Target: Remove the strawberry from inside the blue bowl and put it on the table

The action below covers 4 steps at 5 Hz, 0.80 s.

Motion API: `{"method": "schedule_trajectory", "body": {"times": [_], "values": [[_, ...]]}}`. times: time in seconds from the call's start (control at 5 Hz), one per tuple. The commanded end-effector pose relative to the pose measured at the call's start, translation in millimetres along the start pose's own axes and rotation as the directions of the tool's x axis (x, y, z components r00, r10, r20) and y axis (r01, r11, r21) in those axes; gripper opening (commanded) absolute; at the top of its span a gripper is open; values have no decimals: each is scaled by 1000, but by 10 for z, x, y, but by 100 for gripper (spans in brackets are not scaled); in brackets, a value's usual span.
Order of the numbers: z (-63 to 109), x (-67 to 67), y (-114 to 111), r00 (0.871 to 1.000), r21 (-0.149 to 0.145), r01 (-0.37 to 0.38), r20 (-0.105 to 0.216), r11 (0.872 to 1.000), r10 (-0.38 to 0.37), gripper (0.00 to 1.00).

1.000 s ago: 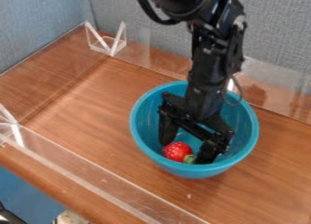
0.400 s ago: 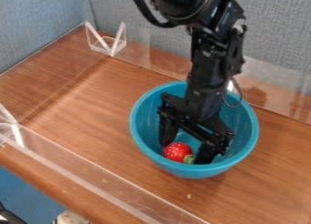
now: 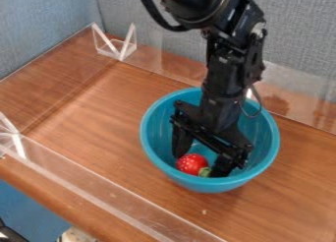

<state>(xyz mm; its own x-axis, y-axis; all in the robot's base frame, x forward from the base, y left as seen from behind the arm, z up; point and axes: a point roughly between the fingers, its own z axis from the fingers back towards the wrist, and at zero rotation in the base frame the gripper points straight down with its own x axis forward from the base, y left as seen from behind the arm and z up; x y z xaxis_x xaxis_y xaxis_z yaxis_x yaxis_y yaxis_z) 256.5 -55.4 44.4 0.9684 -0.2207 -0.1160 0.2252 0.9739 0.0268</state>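
A teal-blue bowl (image 3: 258,133) sits at the right of the wooden table (image 3: 92,93). Inside it, near the front, lies a small red strawberry (image 3: 192,165). My black gripper (image 3: 206,156) points straight down into the bowl, its two fingers spread wide. One finger (image 3: 179,146) stands left of the strawberry and the other to its right. The berry lies low between them, and I cannot tell whether either finger touches it. The gripper is open.
Low clear acrylic walls (image 3: 79,182) run along the table's front and left edges. A clear acrylic bracket (image 3: 120,41) stands at the back left. A blue-grey panel rises behind the table. The wood left of the bowl is bare.
The fingers have drawn in very slightly around the strawberry. The arm itself has stayed in place over the bowl.
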Motion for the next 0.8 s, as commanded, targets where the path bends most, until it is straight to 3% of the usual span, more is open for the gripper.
{"method": "schedule_trajectory", "body": {"times": [0.0,0.6], "values": [[79,18,-22,999,6,9,45,1000,-9,0],[83,20,-34,997,22,7,71,1000,-9,0]]}}
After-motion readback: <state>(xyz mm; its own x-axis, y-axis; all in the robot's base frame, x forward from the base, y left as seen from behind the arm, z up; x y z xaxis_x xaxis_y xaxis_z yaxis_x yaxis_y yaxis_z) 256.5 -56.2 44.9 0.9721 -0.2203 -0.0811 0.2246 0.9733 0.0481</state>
